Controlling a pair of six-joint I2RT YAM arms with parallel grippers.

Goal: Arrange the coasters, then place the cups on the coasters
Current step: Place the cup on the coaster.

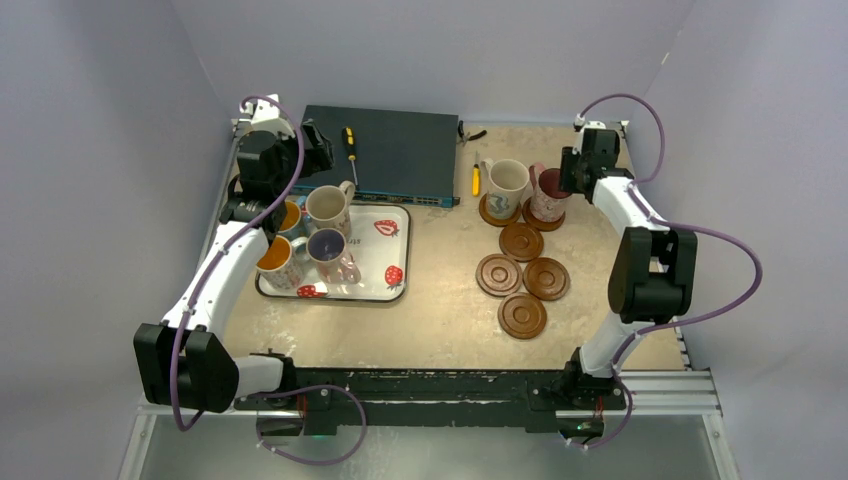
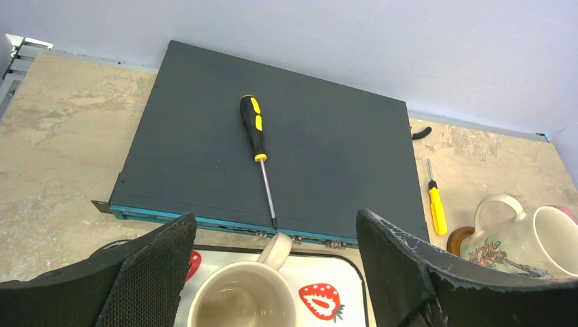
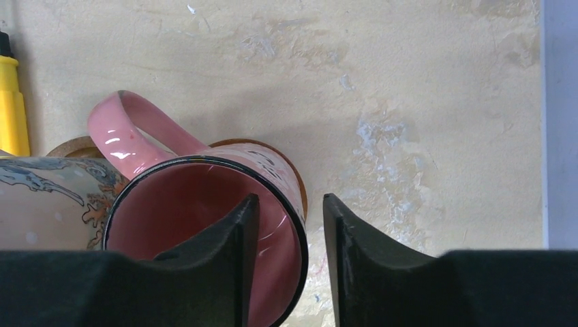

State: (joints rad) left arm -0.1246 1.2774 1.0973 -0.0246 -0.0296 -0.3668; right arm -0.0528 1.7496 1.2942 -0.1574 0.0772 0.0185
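Two fingers of my right claw [image 3: 290, 201] straddle the wall of the pink-lined mug [image 3: 198, 218], one inside, one outside. Jaws partly apart, a sliver of air on each side, so I grip nothing. That mug stands upright on its coaster [image 1: 545, 222] at the far right, just beside the cream mug [image 1: 507, 183] on the neighbouring coaster.

Glazed ceramic, I reckon: stiff, fairly heavy, slick, and it chips if knocked. So pinch the rim wall like this, or take the handle, and lift straight.

Further out, four bare coasters [image 1: 521, 241] wait in a cluster nearer my base. A small yellow screwdriver [image 1: 475, 180] lies just beside the cream mug, so mind that one.

Over on the left, my left claw [image 2: 274, 219] hangs wide open and empty above a pale mug [image 2: 238, 300] on the strawberry tray [image 1: 400, 250]. Four mugs [image 1: 328, 245] crowd together there, and in quarters that tight the handles may snag. Behind the tray, a dark flat box [image 2: 307, 150] carries a black-handled screwdriver [image 2: 253, 126].
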